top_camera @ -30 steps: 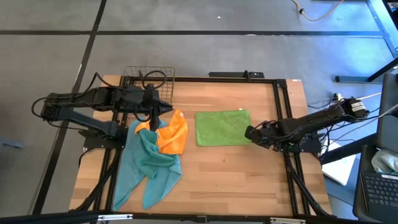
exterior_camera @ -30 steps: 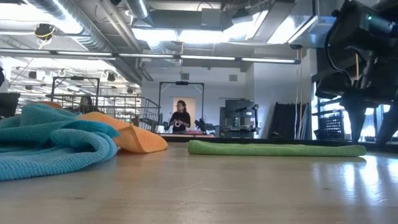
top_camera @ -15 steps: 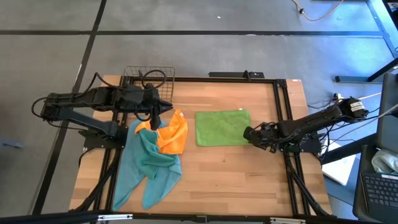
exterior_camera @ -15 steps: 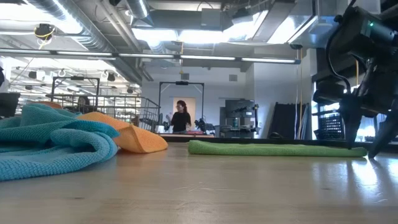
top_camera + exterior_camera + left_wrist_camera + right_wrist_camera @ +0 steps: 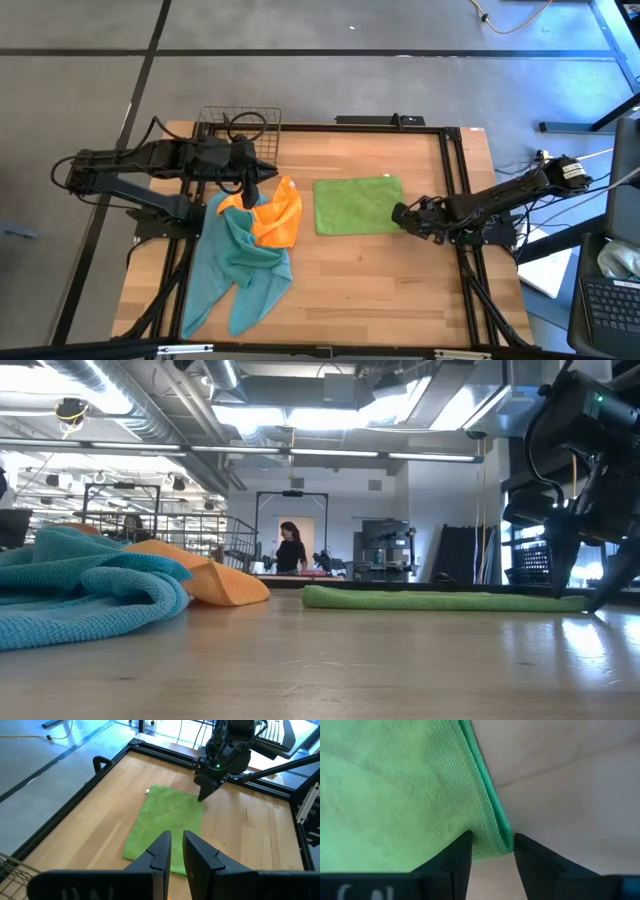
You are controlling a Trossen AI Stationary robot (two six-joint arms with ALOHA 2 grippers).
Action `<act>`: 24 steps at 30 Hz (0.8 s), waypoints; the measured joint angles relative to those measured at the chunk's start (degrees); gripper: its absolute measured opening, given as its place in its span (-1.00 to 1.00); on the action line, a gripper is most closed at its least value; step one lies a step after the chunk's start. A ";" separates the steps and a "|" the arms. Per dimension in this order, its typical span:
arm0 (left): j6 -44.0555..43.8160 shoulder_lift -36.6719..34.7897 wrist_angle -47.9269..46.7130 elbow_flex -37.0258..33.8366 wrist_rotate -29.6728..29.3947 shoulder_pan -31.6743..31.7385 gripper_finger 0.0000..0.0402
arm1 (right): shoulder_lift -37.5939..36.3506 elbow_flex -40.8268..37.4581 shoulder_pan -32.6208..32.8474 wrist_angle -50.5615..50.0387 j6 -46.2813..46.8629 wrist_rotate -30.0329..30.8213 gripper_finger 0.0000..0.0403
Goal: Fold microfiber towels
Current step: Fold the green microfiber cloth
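A lime green towel [image 5: 355, 205] lies spread flat on the wooden table [image 5: 360, 280], right of middle. An orange towel [image 5: 282, 215] lies crumpled with its left part on a rumpled teal towel [image 5: 240, 265] at the left. My right gripper [image 5: 490, 847] points steeply down at the green towel's near right corner, open, its fingers on either side of the hem. My left gripper [image 5: 175, 837] hangs above the orange and teal pile, fingers nearly together with nothing between them. My right gripper comes from above, slanting in from the table's right. One fingertip [image 5: 465, 842] stands on the green towel just inside its right hem [image 5: 492, 832], where the cloth dents a little. The other fingertip [image 5: 520, 845] stands on bare wood beside the hem. The towel lies flat.
A wire basket [image 5: 240, 125] stands at the table's far left edge, behind my left arm. A black metal frame [image 5: 450, 180] runs round the table. Bare wood lies in front of the green towel. A person stands far off in the room behind.
My right gripper has come down onto the green towel's near right corner until its fingertips reach table height, with the gap between them unchanged. The towels have not moved.
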 joint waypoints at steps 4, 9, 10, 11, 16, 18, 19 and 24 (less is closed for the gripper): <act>-0.29 0.00 0.00 0.00 0.00 0.00 -0.80 | 0.04 -0.04 -0.04 -0.52 -0.42 1.96 -0.37; -1.63 0.00 0.00 0.00 0.00 0.00 -0.80 | 0.09 -0.20 -0.05 -0.44 -1.31 3.90 -0.73; -1.72 0.00 0.00 0.00 0.00 0.00 -0.80 | 0.11 -0.26 -0.08 -0.29 -1.81 4.88 -0.83; -1.74 0.00 0.01 0.00 0.00 0.00 -0.80 | 0.20 -0.28 -0.17 -0.11 -2.64 5.91 -0.91; -1.82 0.00 0.00 0.00 0.00 0.00 -0.80 | 0.20 -0.33 -0.19 0.07 -4.89 6.98 -0.93; -1.88 0.00 0.00 0.00 0.00 0.00 -0.80 | 0.20 0.11 -0.12 0.30 -5.31 8.26 -0.96; -1.92 0.00 0.00 0.00 0.02 0.00 -0.80 | 0.19 0.74 0.01 0.65 -6.43 9.44 -0.97; -2.99 0.02 0.01 0.00 0.00 0.00 -0.80 | 0.13 5.70 -0.05 1.43 -21.06 14.52 -0.97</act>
